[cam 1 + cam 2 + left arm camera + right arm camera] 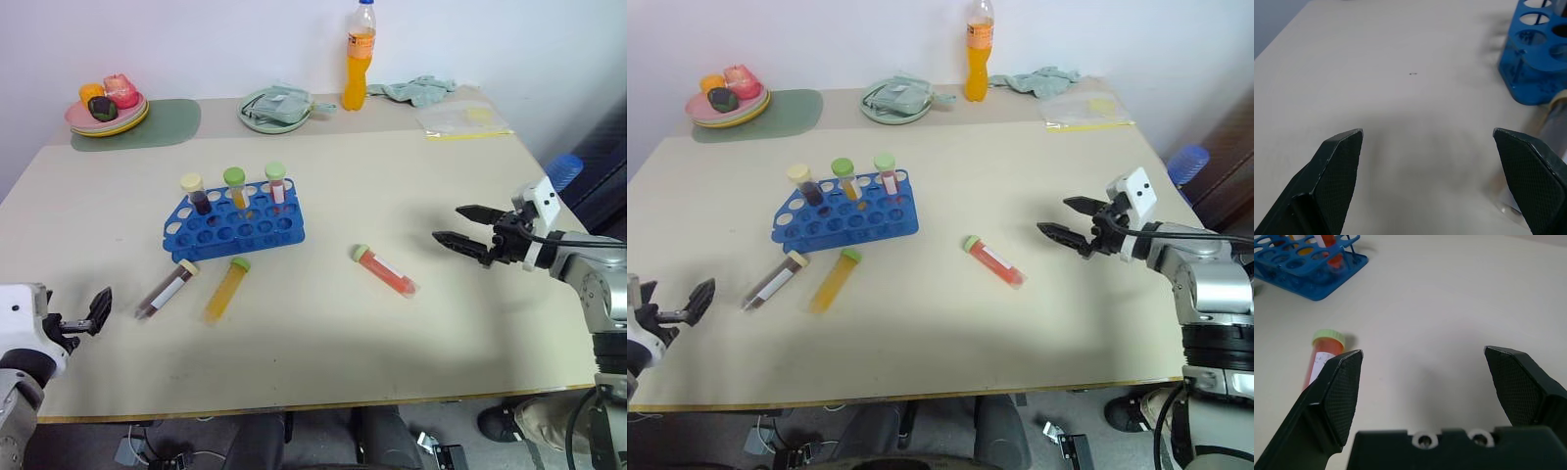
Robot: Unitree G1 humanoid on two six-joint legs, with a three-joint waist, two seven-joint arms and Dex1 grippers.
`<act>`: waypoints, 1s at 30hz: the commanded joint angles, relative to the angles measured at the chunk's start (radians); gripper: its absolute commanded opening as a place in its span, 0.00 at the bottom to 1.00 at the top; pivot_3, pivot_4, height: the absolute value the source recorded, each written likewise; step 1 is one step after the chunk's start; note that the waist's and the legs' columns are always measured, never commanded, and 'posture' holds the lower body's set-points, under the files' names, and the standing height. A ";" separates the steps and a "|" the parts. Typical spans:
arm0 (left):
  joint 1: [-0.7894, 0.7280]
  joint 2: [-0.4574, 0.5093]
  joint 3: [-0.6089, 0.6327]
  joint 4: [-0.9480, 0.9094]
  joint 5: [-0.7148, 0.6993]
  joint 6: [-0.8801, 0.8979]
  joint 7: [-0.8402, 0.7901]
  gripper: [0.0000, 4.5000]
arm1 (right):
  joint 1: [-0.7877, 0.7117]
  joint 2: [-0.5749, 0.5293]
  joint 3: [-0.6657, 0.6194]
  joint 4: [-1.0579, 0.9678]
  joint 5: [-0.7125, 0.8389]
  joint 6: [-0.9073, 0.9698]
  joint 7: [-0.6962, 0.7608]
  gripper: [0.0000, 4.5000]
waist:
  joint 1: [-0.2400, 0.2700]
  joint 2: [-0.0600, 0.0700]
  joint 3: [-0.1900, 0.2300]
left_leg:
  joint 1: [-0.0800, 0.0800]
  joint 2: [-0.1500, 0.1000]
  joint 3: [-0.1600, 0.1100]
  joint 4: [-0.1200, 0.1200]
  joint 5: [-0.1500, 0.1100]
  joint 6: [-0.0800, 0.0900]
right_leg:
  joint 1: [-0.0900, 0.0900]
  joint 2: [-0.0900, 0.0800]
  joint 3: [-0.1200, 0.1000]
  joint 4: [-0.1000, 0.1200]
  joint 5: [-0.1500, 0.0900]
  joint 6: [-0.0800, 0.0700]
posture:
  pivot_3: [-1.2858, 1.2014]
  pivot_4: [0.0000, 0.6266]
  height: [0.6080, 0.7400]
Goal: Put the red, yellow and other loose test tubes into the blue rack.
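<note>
Red tube [385, 270] lying flat, green cap, white label

Three loose capped tubes [227, 289] flat beside blue rack [235, 227], seemingly three upright inside.

Both eye views look fwd and down from head height over the whole table [323, 323], sharing nearly the same scene. Wrist cams sit low, close to the tabletop; both catch the blue rack [1535, 68].
</note>
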 commanded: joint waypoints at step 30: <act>-0.122 0.051 -0.165 -0.129 -0.136 -0.014 -0.148 0.97 | -0.087 -0.057 0.129 -0.440 0.103 0.458 -0.102 0.97 | 0.000 0.000 0.000 | -0.001 0.000 -0.002 0.000 0.000 0.000 | -0.001 0.000 0.000 0.000 0.000 0.000 | 0.52 0.24 1.00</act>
